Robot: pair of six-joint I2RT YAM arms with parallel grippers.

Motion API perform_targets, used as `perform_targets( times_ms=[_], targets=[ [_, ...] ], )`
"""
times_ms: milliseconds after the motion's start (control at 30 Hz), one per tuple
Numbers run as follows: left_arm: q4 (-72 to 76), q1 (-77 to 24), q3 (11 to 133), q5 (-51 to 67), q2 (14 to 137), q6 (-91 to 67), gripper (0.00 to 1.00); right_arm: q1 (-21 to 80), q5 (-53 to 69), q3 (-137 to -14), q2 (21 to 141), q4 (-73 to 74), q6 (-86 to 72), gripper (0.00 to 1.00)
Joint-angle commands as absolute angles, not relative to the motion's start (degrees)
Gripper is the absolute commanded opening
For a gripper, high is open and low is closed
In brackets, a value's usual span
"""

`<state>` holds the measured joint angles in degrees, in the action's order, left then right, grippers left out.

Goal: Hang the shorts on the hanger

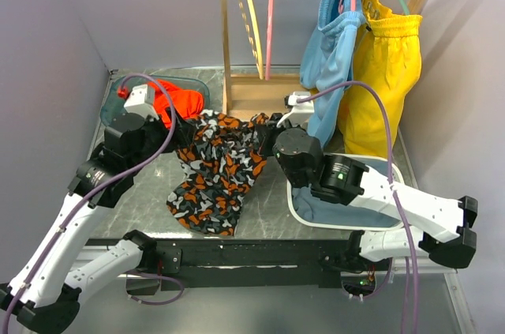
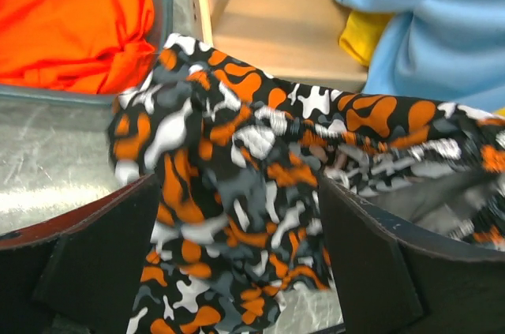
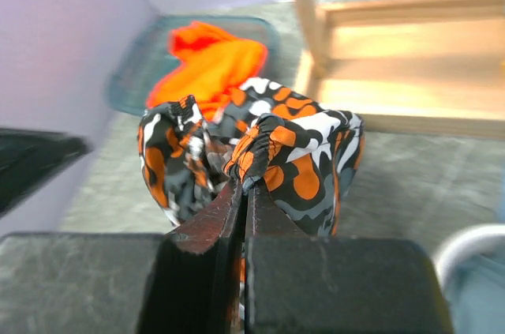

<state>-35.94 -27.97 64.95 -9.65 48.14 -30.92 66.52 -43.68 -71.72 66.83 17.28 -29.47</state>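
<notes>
The camouflage shorts (image 1: 217,172) hang over the metal table, held up along the waistband. My right gripper (image 1: 264,135) is shut on a bunched fold of the waistband (image 3: 272,140), with its jaws pressed together (image 3: 247,188). My left gripper (image 1: 185,133) is at the left end of the waistband. Its jaws stand wide apart (image 2: 241,247) with the shorts' cloth (image 2: 237,160) between them, and the fingers (image 2: 95,255) are not pressing it. The pink hanger (image 1: 271,18) hangs from the wooden rack at the back, apart from both grippers.
A yellow hanger (image 1: 248,14) hangs beside the pink one. Light-blue shorts (image 1: 331,58) and yellow shorts (image 1: 387,81) hang at the rack's right. A plain orange-red garment (image 1: 177,101) lies in a clear bin (image 1: 118,97) at back left. A white tub (image 1: 394,176) sits at right.
</notes>
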Motion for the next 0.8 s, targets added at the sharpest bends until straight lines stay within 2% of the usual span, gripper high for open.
perform_targets(
  times_ms=[0, 200, 400, 600, 767],
  targets=[
    [-34.01, -28.12, 63.11, -6.42, 46.58, -31.11, 0.87, 66.09, -49.48, -71.38, 67.42, 21.71, -29.70, 0.00],
    [-35.68, -28.12, 59.59, -9.58, 50.09, -36.28, 0.83, 66.18, -46.85, -64.62, 63.12, 16.80, -29.89, 0.00],
    [-41.73, -28.12, 67.75, -17.31, 60.98, -40.95, 0.80, 68.02, -40.69, -58.38, 62.84, 13.01, -31.19, 0.00],
    [-38.33, -28.56, 70.14, -12.92, 69.51, -39.73, 0.77, 71.89, -40.16, -48.97, 64.60, 12.04, -38.40, 0.00],
    [-37.26, -32.42, 73.29, -15.90, 78.72, -37.88, 0.78, 73.74, -38.85, -41.33, 64.95, 10.03, -43.15, 0.00]
  ],
)
